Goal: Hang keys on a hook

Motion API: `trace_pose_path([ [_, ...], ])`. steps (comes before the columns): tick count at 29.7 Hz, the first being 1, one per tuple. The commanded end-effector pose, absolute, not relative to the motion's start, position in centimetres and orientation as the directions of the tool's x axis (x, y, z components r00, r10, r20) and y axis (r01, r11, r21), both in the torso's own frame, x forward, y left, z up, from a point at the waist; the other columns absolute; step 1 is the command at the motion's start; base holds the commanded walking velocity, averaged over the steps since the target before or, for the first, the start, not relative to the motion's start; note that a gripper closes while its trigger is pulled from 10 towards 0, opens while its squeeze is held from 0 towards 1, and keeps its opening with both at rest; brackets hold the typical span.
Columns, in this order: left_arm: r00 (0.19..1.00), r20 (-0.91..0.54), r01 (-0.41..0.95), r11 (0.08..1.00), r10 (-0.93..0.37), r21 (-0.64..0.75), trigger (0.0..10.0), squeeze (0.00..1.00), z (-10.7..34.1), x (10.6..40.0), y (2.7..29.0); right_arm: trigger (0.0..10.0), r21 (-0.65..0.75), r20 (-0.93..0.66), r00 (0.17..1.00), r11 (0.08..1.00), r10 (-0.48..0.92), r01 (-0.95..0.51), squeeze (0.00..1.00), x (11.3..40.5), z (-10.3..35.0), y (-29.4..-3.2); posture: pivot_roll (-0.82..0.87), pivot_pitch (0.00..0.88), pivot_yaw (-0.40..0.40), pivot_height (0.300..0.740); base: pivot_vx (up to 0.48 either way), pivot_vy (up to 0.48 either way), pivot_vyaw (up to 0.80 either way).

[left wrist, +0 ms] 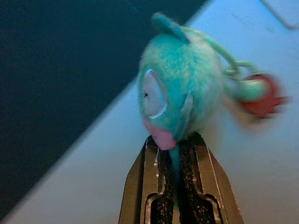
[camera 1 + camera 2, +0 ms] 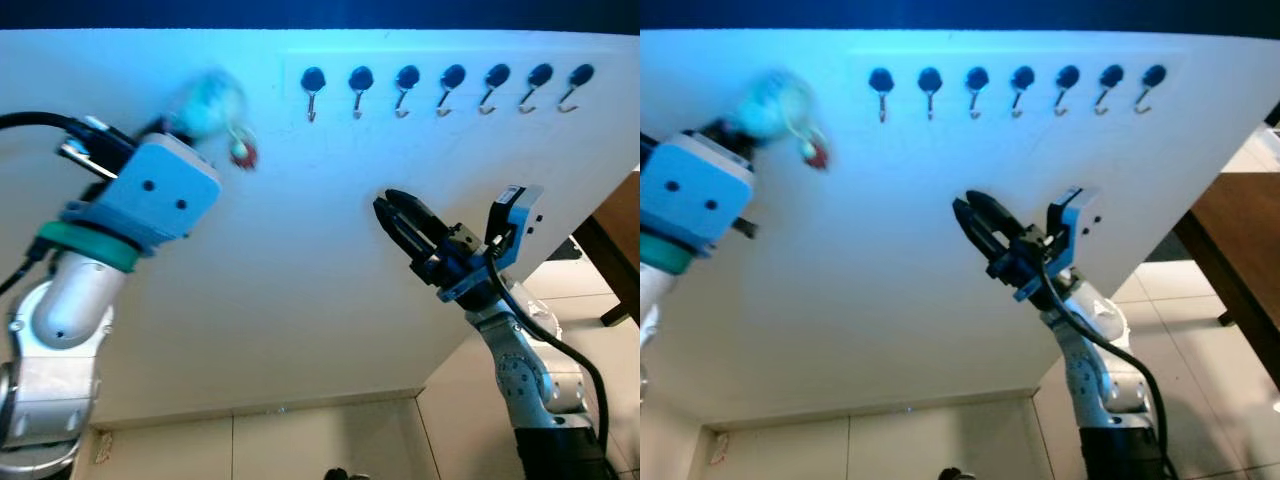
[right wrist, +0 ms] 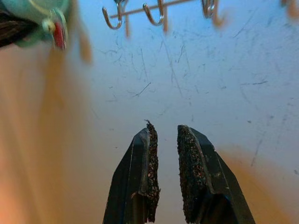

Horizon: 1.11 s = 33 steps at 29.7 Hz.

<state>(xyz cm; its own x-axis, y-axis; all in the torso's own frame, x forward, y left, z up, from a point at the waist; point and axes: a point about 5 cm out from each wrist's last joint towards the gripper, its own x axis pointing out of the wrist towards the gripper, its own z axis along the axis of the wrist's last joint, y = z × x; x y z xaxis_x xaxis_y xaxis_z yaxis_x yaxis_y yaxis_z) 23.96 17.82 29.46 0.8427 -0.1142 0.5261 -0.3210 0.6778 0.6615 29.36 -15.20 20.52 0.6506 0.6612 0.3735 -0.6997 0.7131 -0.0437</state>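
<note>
A fuzzy teal plush keychain (image 1: 180, 88) with a ring and a blurred red tag (image 1: 261, 95) sticks out of my left gripper (image 1: 173, 144), which is shut on its lower end. The gripper (image 2: 190, 125) is raised against the white wall (image 2: 300, 250), left of and slightly below a row of several black-capped metal hooks (image 2: 445, 85). The leftmost hook (image 2: 312, 95) is the nearest one to the plush (image 2: 208, 103). My right gripper (image 2: 392, 212) points up at the wall below the hooks, fingers (image 3: 147, 154) nearly together and holding nothing.
A brown wooden table (image 2: 1240, 240) stands at the right, past the wall's end. Pale floor tiles (image 2: 300, 440) run below the baseboard. A dark band (image 2: 320, 12) crosses the top above the hooks.
</note>
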Motion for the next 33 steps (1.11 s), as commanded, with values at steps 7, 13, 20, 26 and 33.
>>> trace_pose_path([
  [7,0.815,0.57,-0.422,0.564,-0.108,0.71,10.0,0.0,29.4,25.3,16.5,10.0,-0.036,0.362,0.656,0.713,0.662,-0.7,0.0,29.3,20.1,-14.9,0.11,0.0,0.043,0.74,0.0,0.0,0.0],
  [13,0.819,0.557,-0.403,0.557,-0.135,0.727,10.0,0.0,29.2,26.2,15.4,10.0,-0.037,0.365,0.655,0.714,0.661,-0.699,0.0,29.4,20.2,-14.8,0.1,0.0,0.045,0.74,0.0,0.0,0.0],
  [20,0.764,0.612,-0.453,0.504,-0.206,0.736,10.0,0.0,30.0,26.4,14.0,10.0,-0.032,0.367,0.66,0.718,0.655,-0.695,0.0,29.3,20.2,-14.9,0.1,0.0,0.05,0.74,0.0,0.0,0.0],
  [26,0.741,0.608,-0.416,0.515,-0.285,0.749,10.0,0.0,29.5,26.0,12.9,10.0,-0.028,0.37,0.662,0.721,0.651,-0.693,0.0,29.4,20.2,-14.8,0.1,0.0,0.052,0.74,0.0,0.0,0.0],
  [33,0.723,0.578,-0.373,0.49,-0.378,0.788,10.0,0.0,28.3,25.9,12.1,10.0,-0.026,0.373,0.668,0.727,0.644,-0.687,0.0,29.5,20.2,-15.0,0.1,0.0,0.052,0.74,0.0,0.0,0.0],
])
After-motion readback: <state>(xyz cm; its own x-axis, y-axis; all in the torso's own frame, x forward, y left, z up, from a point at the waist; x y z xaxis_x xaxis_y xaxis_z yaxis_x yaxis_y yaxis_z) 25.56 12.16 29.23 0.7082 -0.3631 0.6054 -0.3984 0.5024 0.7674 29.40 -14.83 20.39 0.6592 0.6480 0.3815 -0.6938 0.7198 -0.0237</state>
